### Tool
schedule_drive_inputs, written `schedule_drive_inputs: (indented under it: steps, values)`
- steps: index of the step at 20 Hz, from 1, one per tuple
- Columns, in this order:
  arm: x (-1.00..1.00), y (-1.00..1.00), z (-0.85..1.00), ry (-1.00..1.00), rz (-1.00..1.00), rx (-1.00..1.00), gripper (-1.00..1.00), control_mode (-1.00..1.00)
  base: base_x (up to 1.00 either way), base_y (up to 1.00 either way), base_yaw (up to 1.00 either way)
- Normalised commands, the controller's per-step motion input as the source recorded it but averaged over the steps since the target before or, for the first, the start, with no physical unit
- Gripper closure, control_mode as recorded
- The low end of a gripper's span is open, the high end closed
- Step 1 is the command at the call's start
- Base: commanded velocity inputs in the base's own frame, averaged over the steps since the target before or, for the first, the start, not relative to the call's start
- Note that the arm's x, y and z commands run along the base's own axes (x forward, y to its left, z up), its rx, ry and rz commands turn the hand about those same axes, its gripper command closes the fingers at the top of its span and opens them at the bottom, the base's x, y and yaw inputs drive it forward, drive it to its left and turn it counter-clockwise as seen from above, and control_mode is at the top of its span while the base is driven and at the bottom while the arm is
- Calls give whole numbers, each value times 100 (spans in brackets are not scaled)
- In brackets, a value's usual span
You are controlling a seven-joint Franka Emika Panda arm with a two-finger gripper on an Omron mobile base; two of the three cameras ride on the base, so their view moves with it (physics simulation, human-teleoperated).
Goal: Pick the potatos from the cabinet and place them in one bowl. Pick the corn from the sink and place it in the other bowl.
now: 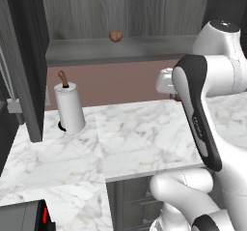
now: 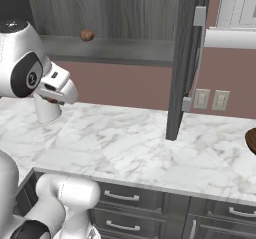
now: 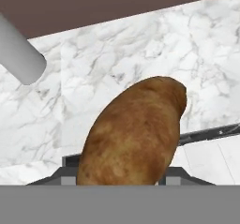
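The pincer (image 3: 123, 181) is seen closed on the oblong potato (image 3: 133, 134), which is held above the marble desk (image 1: 144, 133). The step in hand is judged to be the carry to the dark brown bowl (image 2: 251, 140), seen at the desk's edge well to the right of the open cabinet door (image 2: 185, 58). The grip should be kept firm, and the door should be passed on its near side with the load held high. The potato is best released low over the bowl. The rounder potato (image 1: 115, 36) is left on the cabinet shelf (image 1: 120, 49), left of the door.
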Motion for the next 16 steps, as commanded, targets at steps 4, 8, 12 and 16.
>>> schedule_drive_inputs:
  steps: [4,8,12,16]
  values:
    - [-18,-4,-16,4,9,0,100,-100,0,0,0]
    - [-31,0,-25,3,7,0,100,-100,0,0,0]
    - [-26,0,-33,3,7,-1,100,-100,0,0,0]
    - [-9,0,-12,3,3,0,100,-100,0,0,0]
